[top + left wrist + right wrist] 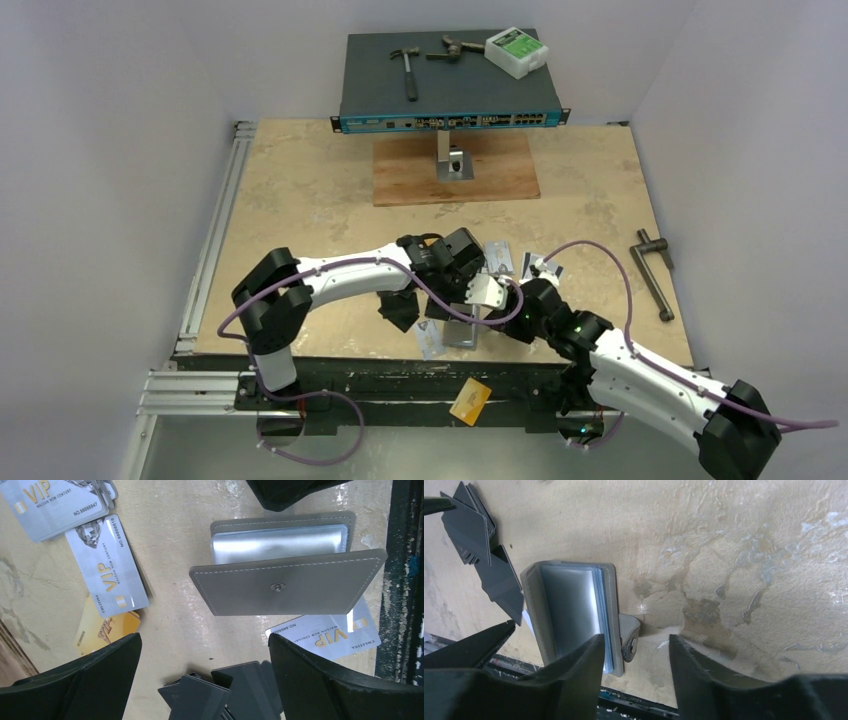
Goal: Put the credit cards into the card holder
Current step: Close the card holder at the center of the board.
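Observation:
The grey card holder (pixel 287 582) lies open near the table's front edge, its snap flap raised over a silvery inside; in the top view the card holder (pixel 485 292) sits between both grippers. Silver credit cards (pixel 107 565) lie beside it, one (pixel 325 635) pokes out under the flap, and a gold card (pixel 107 630) lies under a silver one. My left gripper (pixel 205 637) hangs open above the table, holding nothing. My right gripper (pixel 635 639) is open at the card holder's (pixel 569 610) edge. The snap tab (pixel 630 635) lies loose between its fingers.
A fanned stack of dark grey cards (pixel 220 690) lies just under the left gripper. An orange card (pixel 470 400) rests on the front rail, off the board. A network switch (pixel 450 80) with tools stands at the back, and a metal crank (pixel 655 275) lies at the right.

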Robot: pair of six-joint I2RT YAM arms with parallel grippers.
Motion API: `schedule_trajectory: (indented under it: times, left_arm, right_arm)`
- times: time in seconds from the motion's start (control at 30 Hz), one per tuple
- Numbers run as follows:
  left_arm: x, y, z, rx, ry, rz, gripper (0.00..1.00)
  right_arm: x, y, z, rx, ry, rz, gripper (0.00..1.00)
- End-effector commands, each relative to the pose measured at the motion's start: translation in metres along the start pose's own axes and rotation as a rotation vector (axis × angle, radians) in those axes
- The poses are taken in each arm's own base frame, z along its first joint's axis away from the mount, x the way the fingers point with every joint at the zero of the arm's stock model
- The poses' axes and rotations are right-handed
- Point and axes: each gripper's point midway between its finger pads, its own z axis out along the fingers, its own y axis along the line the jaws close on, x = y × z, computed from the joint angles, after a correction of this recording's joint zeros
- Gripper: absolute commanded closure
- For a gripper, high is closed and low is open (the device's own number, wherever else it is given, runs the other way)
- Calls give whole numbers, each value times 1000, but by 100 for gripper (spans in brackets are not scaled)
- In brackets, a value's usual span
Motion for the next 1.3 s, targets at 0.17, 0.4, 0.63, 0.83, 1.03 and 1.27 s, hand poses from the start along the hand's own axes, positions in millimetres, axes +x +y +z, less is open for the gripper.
schedule_trajectory:
  times: [0.17, 0.4, 0.63, 0.83, 1.03, 1.27]
  left_arm:
    - [-20, 21, -42, -24, -99, -299, 0]
    - [-10, 72, -105, -125, -320, -623, 0]
    - [3, 75, -128, -14, -442, -719, 3]
    - [44, 111, -162, -48, -675, -934, 0]
    - [71, 106, -138, 110, -569, -962, 0]
    - [39, 68, -114, -33, -508, -678, 0]
  right_arm:
    - [-21, 23, -19, -43, -64, 52, 1]
    - [-28, 21, -34, -74, -118, 128, 1]
    - [-44, 39, -52, -158, -179, 103, 20]
    - [-62, 60, -59, -116, -186, -27, 64]
    - [-67, 112, -51, -249, -133, -156, 74]
    - [-39, 118, -17, -294, 5, -185, 82]
